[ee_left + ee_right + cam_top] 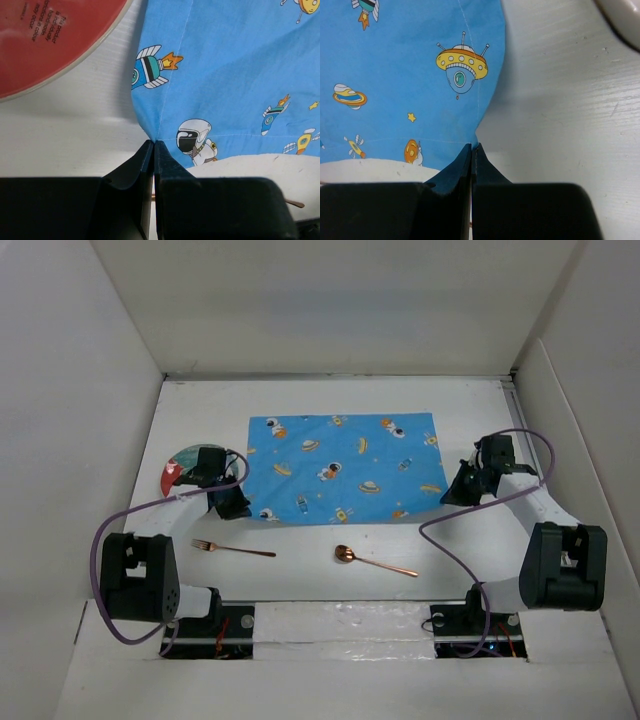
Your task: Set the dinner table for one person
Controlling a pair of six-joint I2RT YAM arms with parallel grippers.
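Basically the dinner table (300, 575) is a rigid, fixed, flat white top that fills the walled workspace; nothing to grip there, and smooth enough that things may slide on it. What is in hand is the placemat (345, 465), spread mid-table toward the far side: thin printed cloth, judged light, soft and floppy, so best taken at corners, since a mid-edge pinch would likely bunch it. The left gripper (153, 142) has its jaws pressed together on the mat's near-left corner, and the right gripper (471, 146) is clamped the same way on the near-right corner. Both corners look slightly lifted, with the near edge bowing between them. The top view alone shows the full layout: a red plate (178, 468) at the left, the fork (233, 549) and spoon (375, 561) lying near the arm bases, well apart from the mat. The wrist views alone show the pinch itself; the left wrist also shows small print on the plate, unreadable from above.
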